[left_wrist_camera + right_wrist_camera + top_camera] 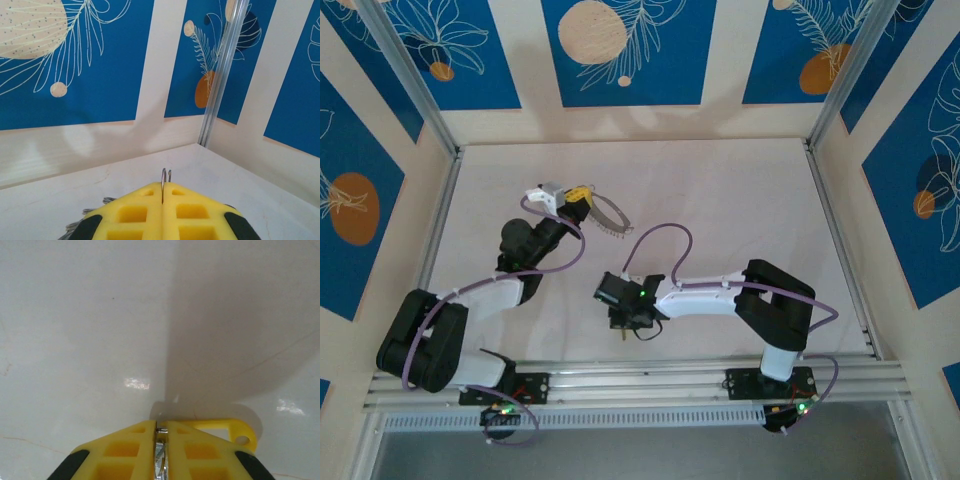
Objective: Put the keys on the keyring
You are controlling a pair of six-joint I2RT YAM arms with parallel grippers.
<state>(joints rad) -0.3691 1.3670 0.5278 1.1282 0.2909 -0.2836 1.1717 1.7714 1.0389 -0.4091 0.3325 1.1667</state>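
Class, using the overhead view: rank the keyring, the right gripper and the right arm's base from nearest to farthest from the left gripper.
1. keyring: pinched in the left gripper, sticking out to its right.
2. right gripper: mid-table, towards the front, closed on the key.
3. right arm's base: front edge, far right.

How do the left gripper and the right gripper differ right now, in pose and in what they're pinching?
The left gripper is held roughly level, facing the patterned walls. The right gripper points down at the white table. The left pinches the thin grey metal keyring, and the right pinches a small shiny metal piece, probably the key. Both have yellow fingers, shut.
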